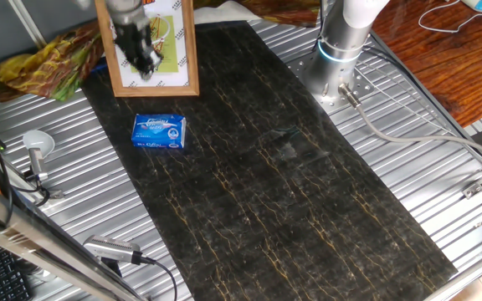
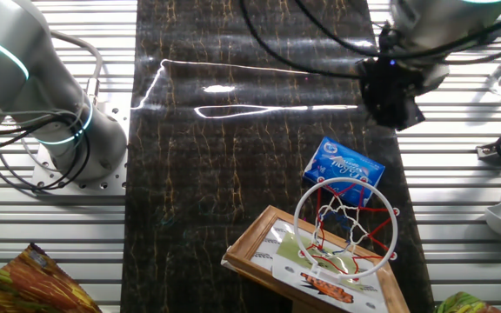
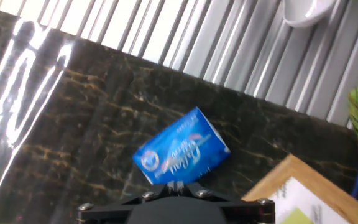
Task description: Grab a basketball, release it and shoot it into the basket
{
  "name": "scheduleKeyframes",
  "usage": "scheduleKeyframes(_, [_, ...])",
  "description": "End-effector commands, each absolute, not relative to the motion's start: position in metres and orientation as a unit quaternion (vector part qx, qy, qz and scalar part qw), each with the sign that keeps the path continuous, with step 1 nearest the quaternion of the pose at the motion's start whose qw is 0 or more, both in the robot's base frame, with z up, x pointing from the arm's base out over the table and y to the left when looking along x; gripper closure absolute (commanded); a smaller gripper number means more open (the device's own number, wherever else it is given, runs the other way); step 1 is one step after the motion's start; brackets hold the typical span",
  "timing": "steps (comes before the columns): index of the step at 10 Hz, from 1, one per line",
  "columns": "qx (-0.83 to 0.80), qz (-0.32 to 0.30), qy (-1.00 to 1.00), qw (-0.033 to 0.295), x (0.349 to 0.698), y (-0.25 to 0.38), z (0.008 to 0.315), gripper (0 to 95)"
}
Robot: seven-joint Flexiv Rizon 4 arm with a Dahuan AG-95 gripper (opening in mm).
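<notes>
The basket is a wooden-framed backboard (image 1: 167,73) with a white and yellow-green panel. Its hoop with red-and-white net (image 2: 347,228) shows in the other fixed view, and a corner of the board (image 3: 303,193) shows in the hand view. My gripper (image 1: 143,57) is blurred and hangs in front of the backboard, above the mat. It is dark in the other fixed view (image 2: 391,94). In the hand view its fingertips (image 3: 178,185) stand pressed together, pointing down at a blue-and-white packet (image 3: 180,150). No orange basketball shows in any view.
The packet (image 1: 159,132) lies on the dark marbled mat (image 1: 291,184) just in front of the basket, also in the other fixed view (image 2: 346,165). A white ladle (image 1: 38,145) and a colourful bag (image 1: 44,60) lie on the slatted metal left. The arm's base (image 1: 337,58) stands at the back.
</notes>
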State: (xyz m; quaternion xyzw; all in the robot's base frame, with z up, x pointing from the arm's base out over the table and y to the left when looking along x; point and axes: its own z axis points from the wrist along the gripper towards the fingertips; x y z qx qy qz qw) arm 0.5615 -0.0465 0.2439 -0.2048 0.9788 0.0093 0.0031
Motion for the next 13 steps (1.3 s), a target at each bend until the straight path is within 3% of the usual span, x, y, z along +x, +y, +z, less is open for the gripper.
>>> scheduleKeyframes(1, [-0.198, 0.007, 0.98, 0.004, 0.567, -0.036, 0.242, 95.0])
scheduleKeyframes(8, [-0.173, -0.009, 0.985, -0.006, 0.578, -0.028, 0.231, 95.0])
scheduleKeyframes(13, [-0.148, 0.027, 0.989, 0.002, 0.574, -0.043, 0.162, 95.0])
